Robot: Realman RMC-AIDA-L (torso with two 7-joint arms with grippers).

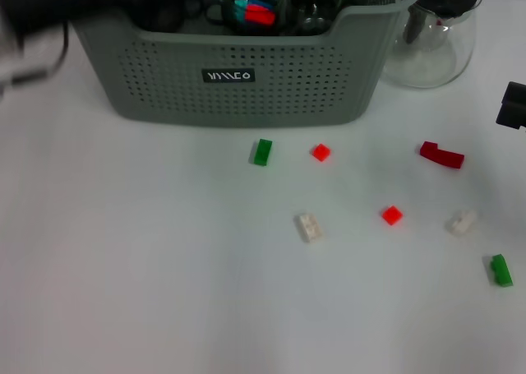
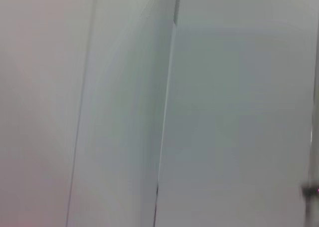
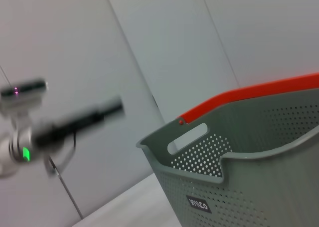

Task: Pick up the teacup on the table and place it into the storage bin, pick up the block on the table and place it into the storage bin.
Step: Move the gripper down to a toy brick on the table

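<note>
The grey-green storage bin (image 1: 246, 78) stands at the back middle of the table and also shows in the right wrist view as the storage bin (image 3: 259, 157). Inside it lie round glass shapes like teacups (image 1: 315, 8), one holding red and teal pieces (image 1: 251, 12). No teacup shows on the table. Several blocks lie in front of the bin: green (image 1: 261, 152), red (image 1: 320, 152), dark red (image 1: 441, 154), red (image 1: 391, 215), white (image 1: 309, 227), white (image 1: 461, 222), green (image 1: 500, 270). My left arm (image 1: 74, 8) is a dark blur over the bin's left end. A dark part of my right gripper (image 1: 514, 104) juts in at the right edge.
A clear glass jug (image 1: 436, 29) with a dark lid stands right of the bin. A red strip (image 3: 249, 95) runs behind the bin's far rim. The left wrist view holds only pale wall panels. White tabletop spreads to the front and left.
</note>
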